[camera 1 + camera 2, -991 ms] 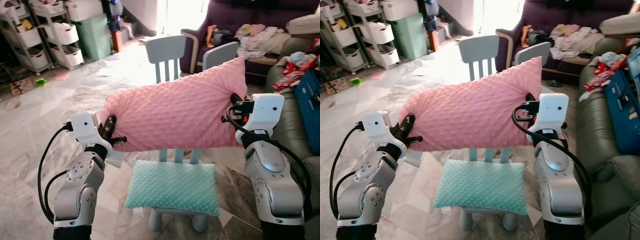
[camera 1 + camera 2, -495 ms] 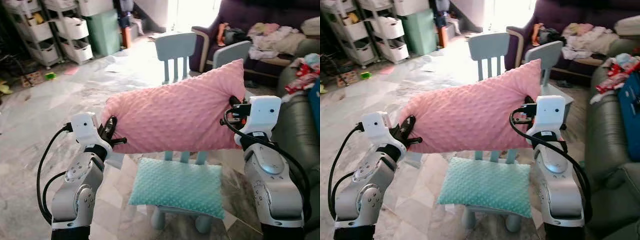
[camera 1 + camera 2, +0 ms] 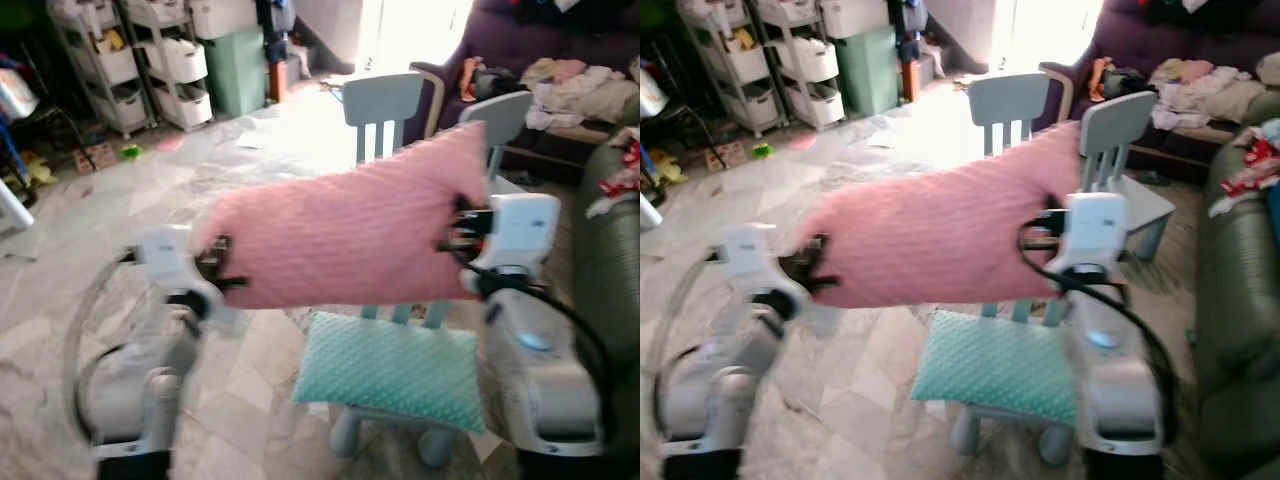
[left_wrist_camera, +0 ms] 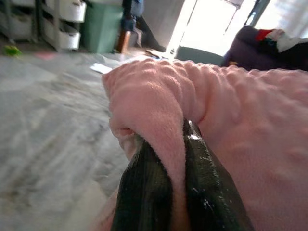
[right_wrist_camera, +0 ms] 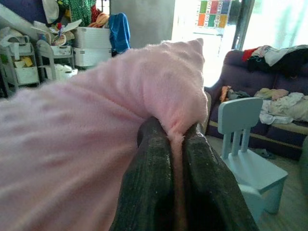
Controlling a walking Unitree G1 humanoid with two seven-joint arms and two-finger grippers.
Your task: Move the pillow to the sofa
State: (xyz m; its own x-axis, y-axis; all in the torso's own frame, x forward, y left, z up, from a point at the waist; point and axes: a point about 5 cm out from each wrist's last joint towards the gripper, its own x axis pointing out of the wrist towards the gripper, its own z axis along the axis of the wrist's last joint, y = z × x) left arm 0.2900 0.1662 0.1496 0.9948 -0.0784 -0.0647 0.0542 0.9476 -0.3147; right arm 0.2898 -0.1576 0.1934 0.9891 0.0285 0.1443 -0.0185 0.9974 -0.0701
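A bright, cluttered room with a pale marble-tile floor (image 3: 120,230). Three light blue child chairs (image 3: 1012,105) stand ahead; the nearest seat carries a teal cushion (image 3: 390,372). White storage racks (image 3: 150,60) line the far left. A purple sofa (image 3: 1160,60) heaped with clothes (image 3: 1200,85) stands far right.

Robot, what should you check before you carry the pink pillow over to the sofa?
1. Left end effector pinching the pink pillow: ok, fabric is squeezed between its fingers.
2. Right end effector pinching the other end: ok, a fold is clamped there.
3. Pillow lifted off the teal pillow on the small chair: ok, there is a gap between them.
4. Picture sharp enough to steer: not ok, the head views are blurred.
5. Free spot on the green sofa: cannot tell, its seat is mostly out of view.
6. Second small chair out of the way: cannot tell.
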